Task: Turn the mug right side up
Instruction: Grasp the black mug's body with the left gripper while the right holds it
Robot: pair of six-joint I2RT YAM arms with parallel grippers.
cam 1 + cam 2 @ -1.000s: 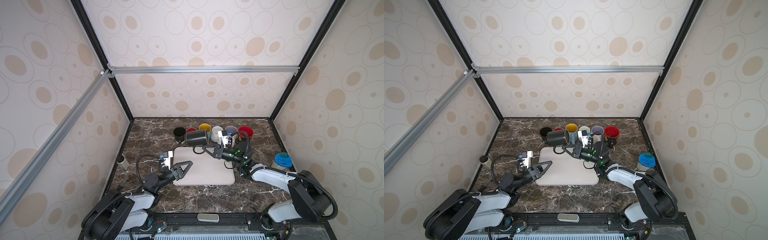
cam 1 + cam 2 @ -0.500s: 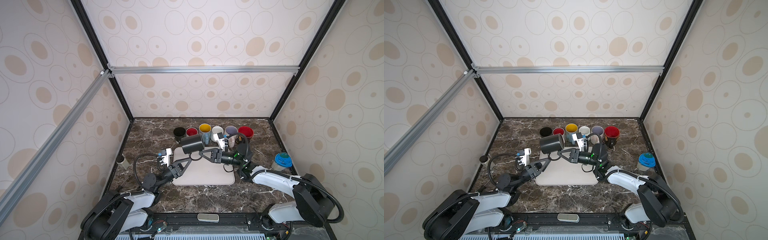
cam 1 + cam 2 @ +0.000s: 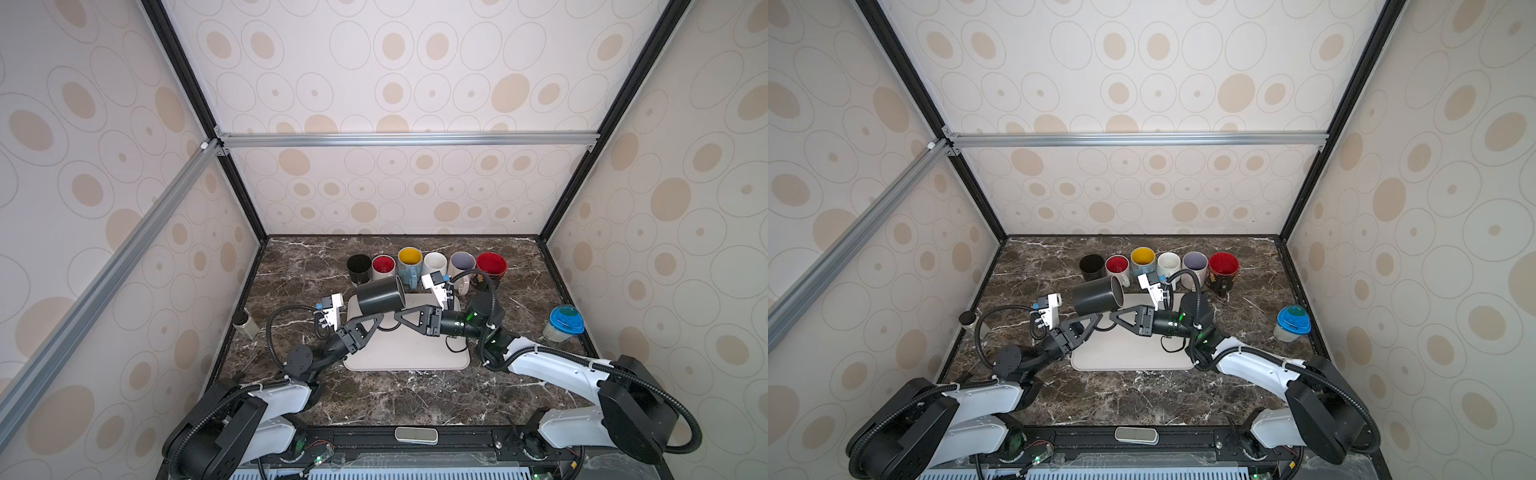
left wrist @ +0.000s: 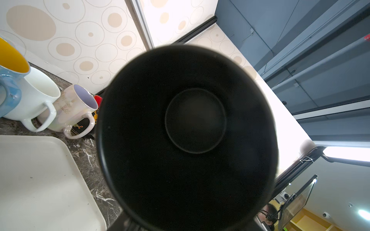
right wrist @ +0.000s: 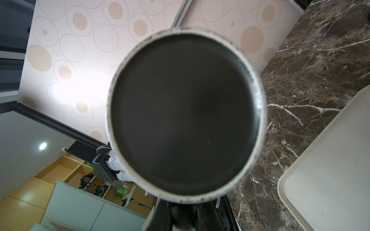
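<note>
Right now the dark grey mug (image 3: 380, 296) hangs on its side in the air above the white tray (image 3: 407, 353), its mouth turned toward my left arm and its base toward my right. My right jaws are clenched beneath it on what looks like its handle (image 5: 178, 215). My left jaws reach in under the mug's body from the opposite side; whether they grip it I cannot tell. Six other mugs (image 3: 434, 262) stand upright in a row at the back of the table (image 3: 374, 399).
</note>
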